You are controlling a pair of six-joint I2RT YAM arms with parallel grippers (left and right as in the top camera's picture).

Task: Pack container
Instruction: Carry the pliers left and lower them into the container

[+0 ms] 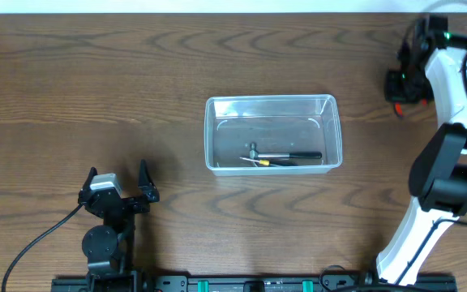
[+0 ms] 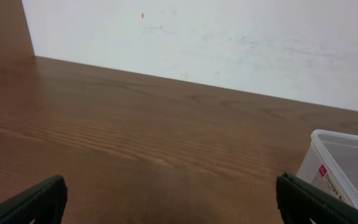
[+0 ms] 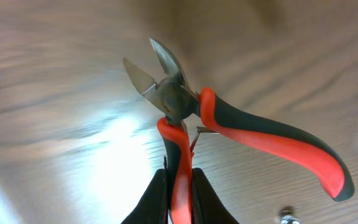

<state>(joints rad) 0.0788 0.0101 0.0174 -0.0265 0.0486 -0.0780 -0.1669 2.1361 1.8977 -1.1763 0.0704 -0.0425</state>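
- A clear container (image 1: 272,104) sits near the middle of the wood-grain table (image 1: 96,89).
- Inside it, along the near wall, lie a small hammer (image 1: 286,155) with a dark handle and, just beside it, a slim tool with a yellow part (image 1: 261,161).
- The left claw (image 1: 120,180) rests at the near left, fingers spread apart.
- The white right arm (image 1: 448,73) reaches to the far right corner, where its right claw (image 1: 402,91) holds a pair of red-and-black-handled cutters.

One container (image 1: 270,99), one hammer (image 1: 252,151), one yellow-and-black tool (image 1: 263,162), one pair of cutters (image 3: 179,99) — and two end effectors (image 1: 118,174) (image 3: 179,182).
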